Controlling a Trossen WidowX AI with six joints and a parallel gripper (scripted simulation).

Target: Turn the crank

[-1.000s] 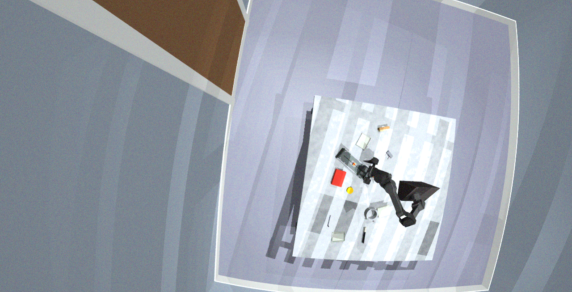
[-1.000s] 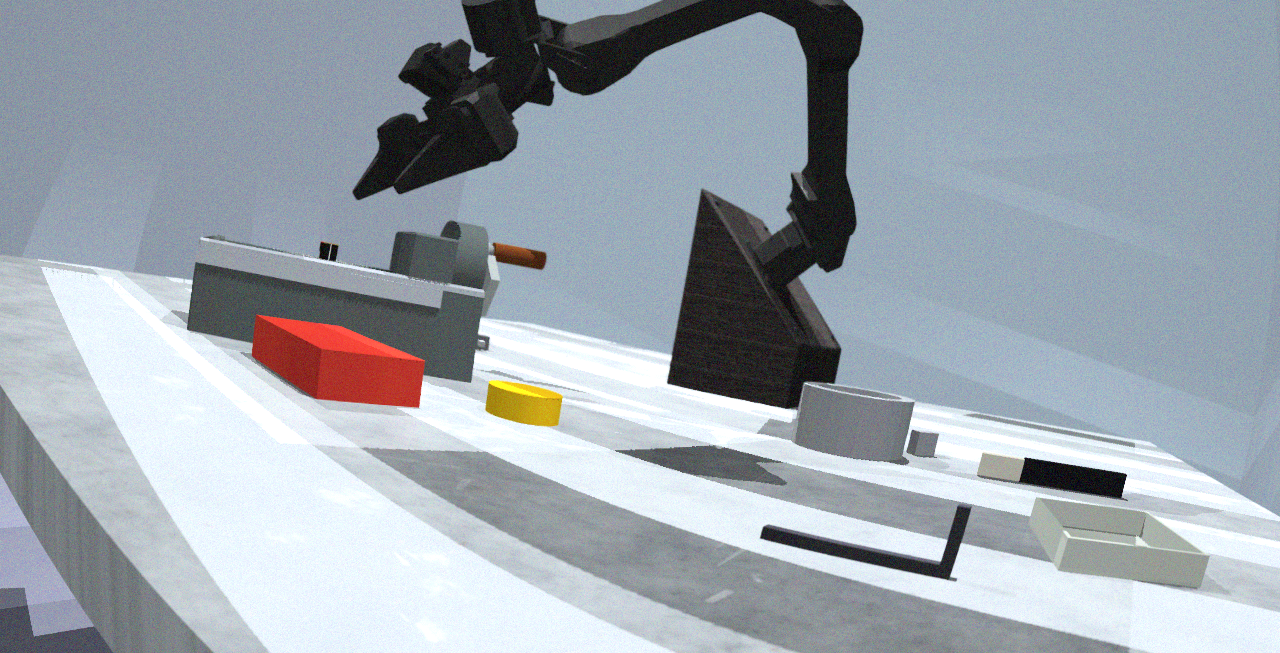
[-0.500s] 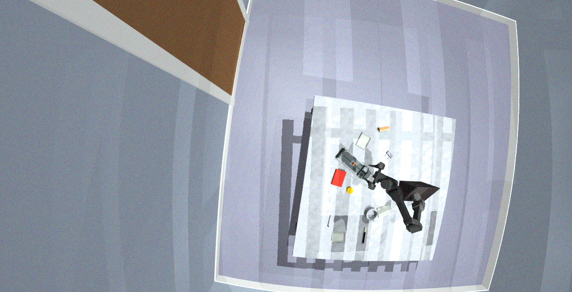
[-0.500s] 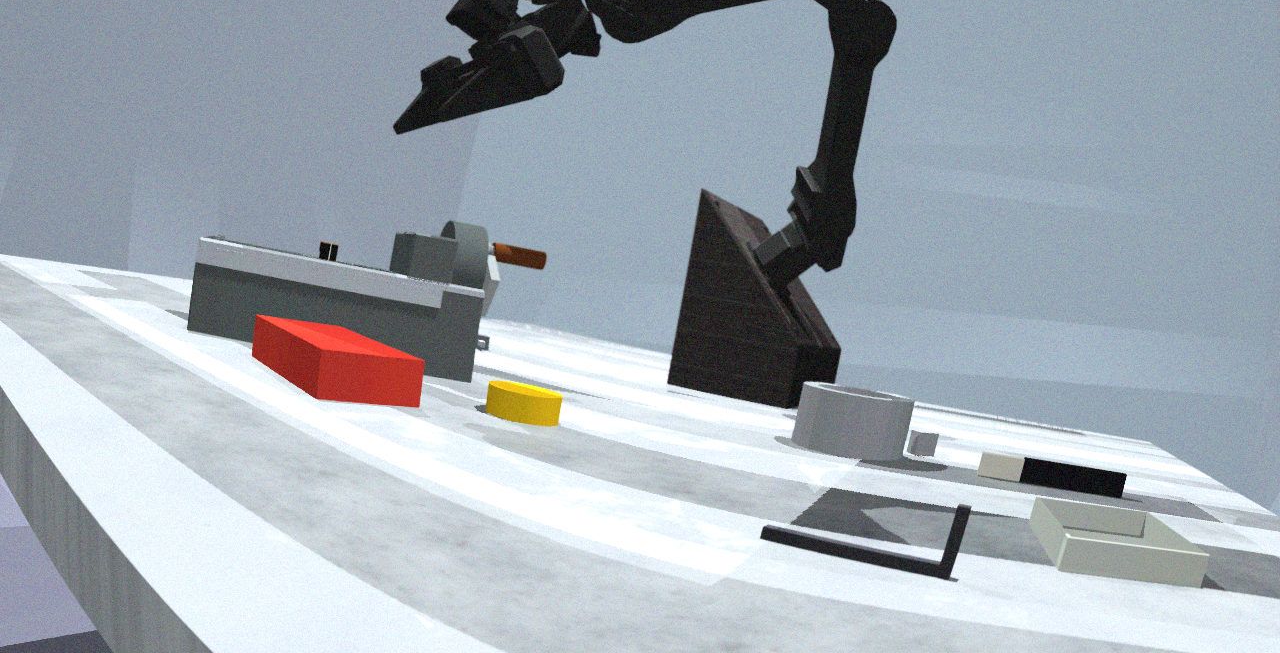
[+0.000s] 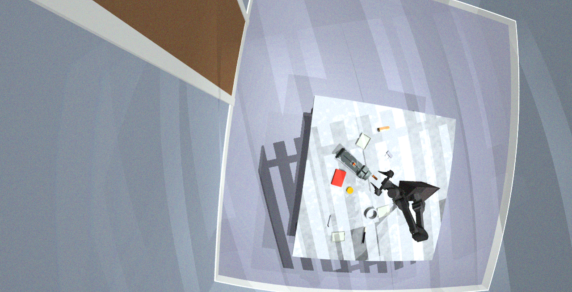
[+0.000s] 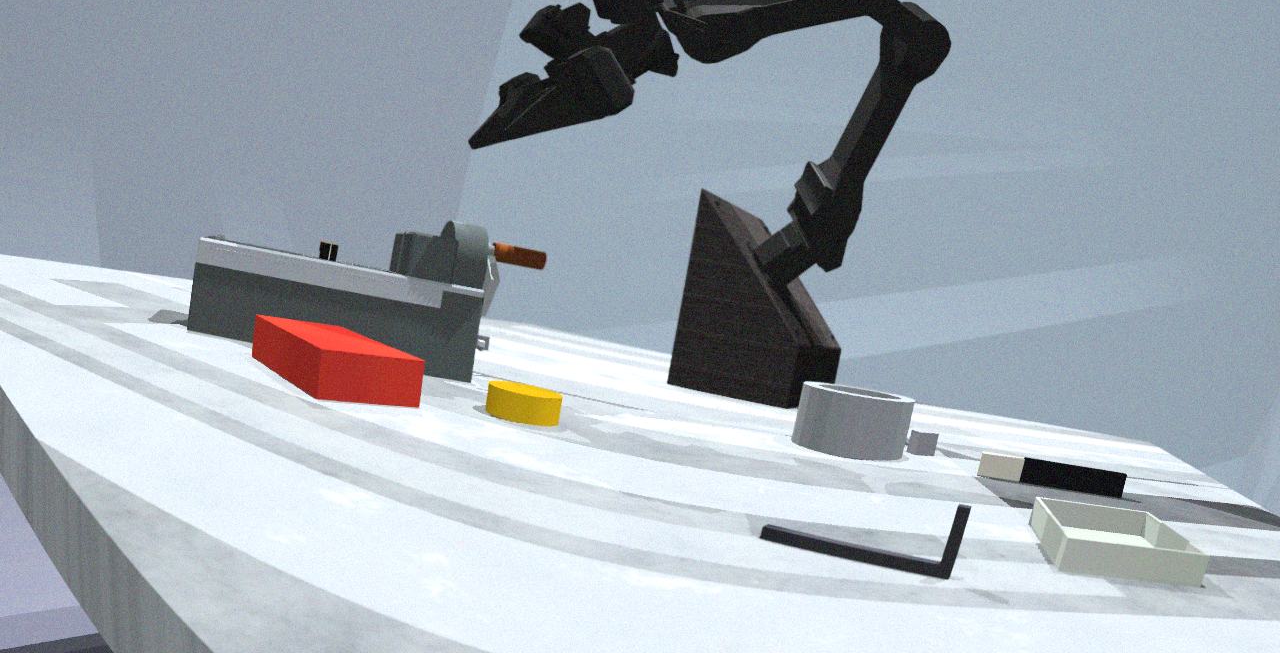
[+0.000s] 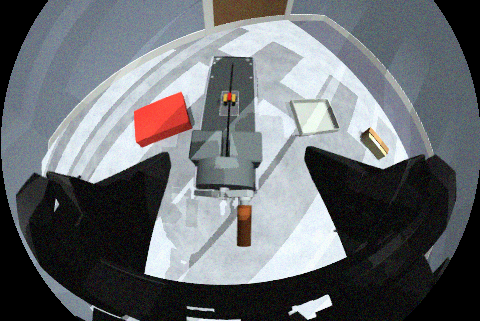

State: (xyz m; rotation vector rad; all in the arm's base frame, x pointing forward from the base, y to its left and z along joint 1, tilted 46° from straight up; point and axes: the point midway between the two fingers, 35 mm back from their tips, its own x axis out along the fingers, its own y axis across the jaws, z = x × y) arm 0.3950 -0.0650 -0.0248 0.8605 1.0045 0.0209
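Between the claw's (image 5: 374, 179) (image 6: 471, 144) (image 7: 237, 153) spread fingers, open air surrounds the brown handle (image 5: 374, 177) (image 6: 520, 256) (image 7: 244, 226) on both sides. Beyond it, the machine's grey housing (image 5: 363, 171) (image 6: 463, 253) (image 7: 226, 171) blocks passage at handle height.

The gripper (image 5: 374, 177) (image 6: 472, 144) (image 7: 239, 156) hangs wide open, angled downward, its wrist seemingly bent below the raised forearm.

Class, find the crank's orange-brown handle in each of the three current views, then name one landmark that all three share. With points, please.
Top: the handle (image 5: 374, 176) is right of centre, near the gripper's fingertips.
Exterior: the handle (image 6: 520, 256) is left of centre, at the machine's right end.
Wrist: the handle (image 7: 244, 226) is below centre, between the fingers.
Shared landmark: the red block (image 5: 338, 177) (image 6: 358, 361) (image 7: 162, 119).
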